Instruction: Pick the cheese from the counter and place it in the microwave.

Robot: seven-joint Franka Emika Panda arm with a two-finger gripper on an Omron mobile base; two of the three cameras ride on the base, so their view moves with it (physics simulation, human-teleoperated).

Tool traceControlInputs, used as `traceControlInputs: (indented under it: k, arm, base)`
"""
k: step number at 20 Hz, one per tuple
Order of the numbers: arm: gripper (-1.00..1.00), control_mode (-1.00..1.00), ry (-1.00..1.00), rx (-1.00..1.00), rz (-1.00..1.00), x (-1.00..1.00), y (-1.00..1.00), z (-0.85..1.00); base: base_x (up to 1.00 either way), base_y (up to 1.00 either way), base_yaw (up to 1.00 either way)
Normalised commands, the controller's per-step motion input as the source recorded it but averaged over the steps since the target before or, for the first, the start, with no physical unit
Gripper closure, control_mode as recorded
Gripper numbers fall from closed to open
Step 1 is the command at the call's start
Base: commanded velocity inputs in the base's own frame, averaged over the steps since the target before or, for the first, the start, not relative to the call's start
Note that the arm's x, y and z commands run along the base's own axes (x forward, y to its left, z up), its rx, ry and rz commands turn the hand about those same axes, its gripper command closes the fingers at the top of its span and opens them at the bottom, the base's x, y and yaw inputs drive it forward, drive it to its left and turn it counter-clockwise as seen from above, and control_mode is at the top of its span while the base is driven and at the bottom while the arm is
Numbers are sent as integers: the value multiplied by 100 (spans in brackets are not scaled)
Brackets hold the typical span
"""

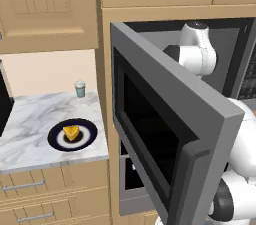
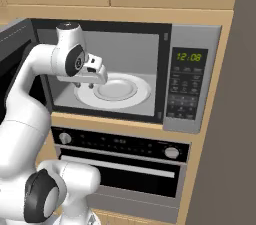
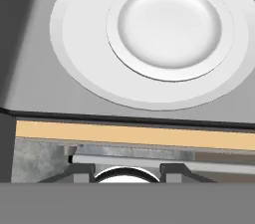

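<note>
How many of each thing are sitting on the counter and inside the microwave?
Cheese wedges: 1, on the blue plate
Blue plates: 1, on the counter
Small cups: 1, at the back of the counter
White plates: 1, on the turntable in the microwave
Total: 4

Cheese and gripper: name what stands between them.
The open microwave door stands between them in the left base view: the cheese sits on its plate on the counter; the gripper hangs in front of the microwave.
</note>
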Motion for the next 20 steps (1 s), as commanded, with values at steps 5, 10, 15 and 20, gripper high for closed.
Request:
traceControlInputs:
  k: [5,10,15,20]
  arm:
    - [-100,100,0,0,0,0,0,0]
    - [-100,100,0,0,0,0,0,0]
    - [-100,100,0,0,0,0,0,0]
    - [-100,100,0,0,0,0,0,0]
  base:
    - [-6,0,0]
    - [-43,-47,0]
    - [-35,-68,0]
    - [-18,-49,0]
